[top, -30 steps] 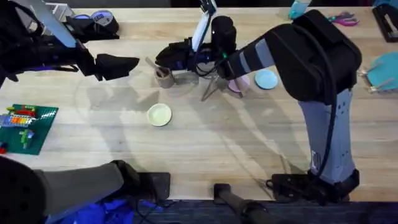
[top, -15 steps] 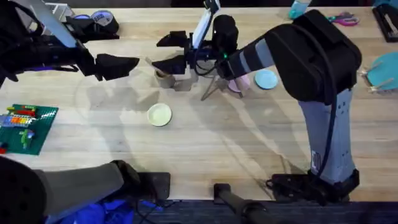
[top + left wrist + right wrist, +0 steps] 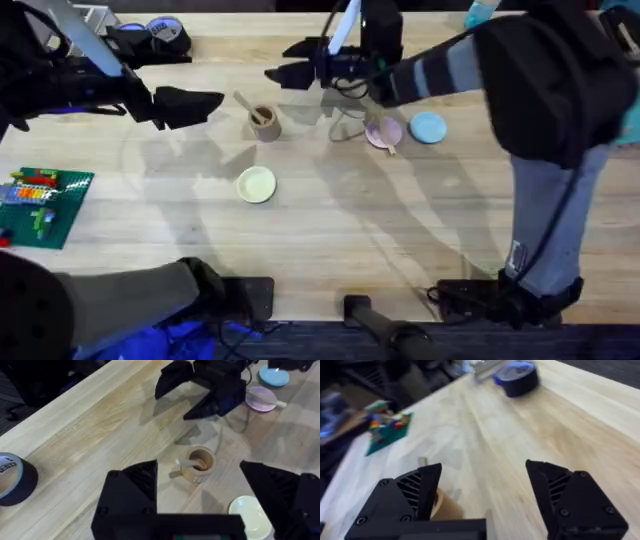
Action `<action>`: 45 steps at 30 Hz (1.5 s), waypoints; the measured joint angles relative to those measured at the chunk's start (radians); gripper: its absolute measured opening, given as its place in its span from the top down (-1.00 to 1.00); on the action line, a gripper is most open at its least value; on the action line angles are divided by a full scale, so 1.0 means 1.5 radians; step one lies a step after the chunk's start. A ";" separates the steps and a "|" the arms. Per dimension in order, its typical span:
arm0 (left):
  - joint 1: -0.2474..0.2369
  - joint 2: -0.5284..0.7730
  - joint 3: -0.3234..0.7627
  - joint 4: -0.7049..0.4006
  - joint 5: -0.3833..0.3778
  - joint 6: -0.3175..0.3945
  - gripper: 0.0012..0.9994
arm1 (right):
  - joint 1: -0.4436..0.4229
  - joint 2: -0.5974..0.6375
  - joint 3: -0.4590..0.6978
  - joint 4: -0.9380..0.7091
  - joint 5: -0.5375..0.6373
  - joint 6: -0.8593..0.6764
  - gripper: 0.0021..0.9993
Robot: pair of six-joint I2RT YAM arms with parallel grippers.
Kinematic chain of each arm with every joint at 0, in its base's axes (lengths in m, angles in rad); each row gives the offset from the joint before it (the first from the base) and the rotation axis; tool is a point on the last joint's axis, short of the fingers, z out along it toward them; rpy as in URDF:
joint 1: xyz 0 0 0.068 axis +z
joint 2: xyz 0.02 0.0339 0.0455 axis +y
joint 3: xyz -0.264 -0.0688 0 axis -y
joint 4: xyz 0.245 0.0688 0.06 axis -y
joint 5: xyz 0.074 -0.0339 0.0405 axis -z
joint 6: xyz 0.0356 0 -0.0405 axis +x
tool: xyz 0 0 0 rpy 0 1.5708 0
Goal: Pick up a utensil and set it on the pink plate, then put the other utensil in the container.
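Cup: we see the brown cup [image 3: 264,121] upright on the table, and we take it as our landmark.
Spoon: the wooden spoon [image 3: 247,105] stands inside the cup, its handle leaning out over the rim on the side toward the left arm. In the left wrist view its end lies inside the cup mouth [image 3: 192,464].
Pink plate: the pink plate [image 3: 383,132] lies well to the right of the cup.
Fork: the wooden fork [image 3: 381,141] lies across the pink plate, with one end past the rim on the near side.
Right gripper: the right gripper [image 3: 298,61] is just behind the cup and a little to its right, raised above the table. Its two fingers are spread apart and hold nothing.
Left gripper: the left gripper [image 3: 190,103] is to the left of the cup, apart from it. Its fingers are spread wide and hold nothing.
Blue plate: the blue plate [image 3: 428,127] is just beyond the pink plate, farther from the cup.
Yellow dish: the yellow dish [image 3: 256,184] lies in front of the cup, closer to the arm bases.
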 joint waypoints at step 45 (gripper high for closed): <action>0.000 -0.341 0.001 -0.005 -0.358 -0.380 -0.99 | -0.169 -0.648 -0.001 -1.081 0.606 -0.105 -1.00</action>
